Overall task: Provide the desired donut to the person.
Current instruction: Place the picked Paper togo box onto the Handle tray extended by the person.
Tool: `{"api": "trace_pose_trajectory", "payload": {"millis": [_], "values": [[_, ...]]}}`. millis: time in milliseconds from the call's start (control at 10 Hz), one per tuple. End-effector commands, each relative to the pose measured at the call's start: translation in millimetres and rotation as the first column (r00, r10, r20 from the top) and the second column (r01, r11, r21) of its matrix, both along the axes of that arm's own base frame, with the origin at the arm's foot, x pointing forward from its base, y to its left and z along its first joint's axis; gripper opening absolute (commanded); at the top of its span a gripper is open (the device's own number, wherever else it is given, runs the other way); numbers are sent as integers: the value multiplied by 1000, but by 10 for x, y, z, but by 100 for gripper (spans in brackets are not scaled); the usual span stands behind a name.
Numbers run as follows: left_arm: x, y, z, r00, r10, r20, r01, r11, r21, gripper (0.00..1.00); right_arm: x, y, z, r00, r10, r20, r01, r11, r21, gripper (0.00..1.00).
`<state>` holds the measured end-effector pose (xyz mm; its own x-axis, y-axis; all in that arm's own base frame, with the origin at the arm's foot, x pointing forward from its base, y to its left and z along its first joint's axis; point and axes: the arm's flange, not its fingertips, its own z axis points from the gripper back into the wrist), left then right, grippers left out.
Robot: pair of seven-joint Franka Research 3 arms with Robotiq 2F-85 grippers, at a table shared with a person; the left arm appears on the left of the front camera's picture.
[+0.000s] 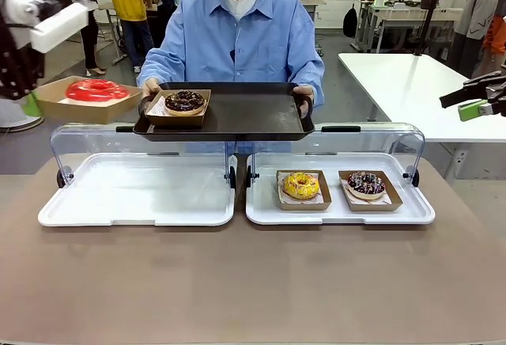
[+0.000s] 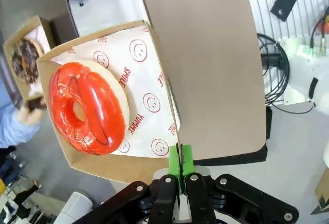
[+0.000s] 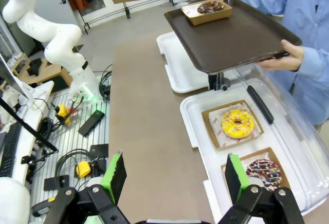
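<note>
Left gripper (image 2: 180, 170) clenched on brown cardboard tray's (image 2: 110, 165) edge, keeping red-glazed ring donut (image 2: 87, 108) level ahead for handover; right gripper (image 3: 175, 175) released.

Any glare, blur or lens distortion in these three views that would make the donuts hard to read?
Front view: even lighting, but the moving left arm and the red donut's box are blurred; the red donut still reads. Left wrist view: glossy highlights on the red donut's icing, and the chocolate donut at the picture's edge is soft and stretched. Right wrist view: wide-angle bending toward the edges, yet the yellow donut and sprinkled donut stay crisp.
</note>
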<state>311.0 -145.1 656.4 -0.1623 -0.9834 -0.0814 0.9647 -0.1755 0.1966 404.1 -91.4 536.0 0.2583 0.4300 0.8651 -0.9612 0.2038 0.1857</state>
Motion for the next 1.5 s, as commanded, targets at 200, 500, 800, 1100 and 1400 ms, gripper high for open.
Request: {"api": "trace_pose_trajectory", "payload": {"millis": [200, 500, 800, 1100, 1400], "values": [[367, -922, 151, 999, 40, 7, -40, 995, -90, 1, 2, 1, 5, 1000, 4, 7, -5, 1000, 13, 100], [501, -1528, 133, 998, 47, 33, -42, 988, -148, 1, 2, 1, 5, 1000, 4, 7, -5, 1000, 13, 100], [763, -2026, -59, 998, 52, 21, -48, 986, -158, 1, 2, 1, 5, 1000, 4, 7, -5, 1000, 13, 100], [1225, -2246, -264, 999, 52, 9, -49, 985, -167, 1, 2, 1, 5, 1000, 4, 7, -5, 1000, 13, 100], [1611, -2338, -441, 999, 39, 6, -37, 983, -181, 1, 2, 1, 5, 1000, 4, 7, -5, 1000, 13, 100]]}}
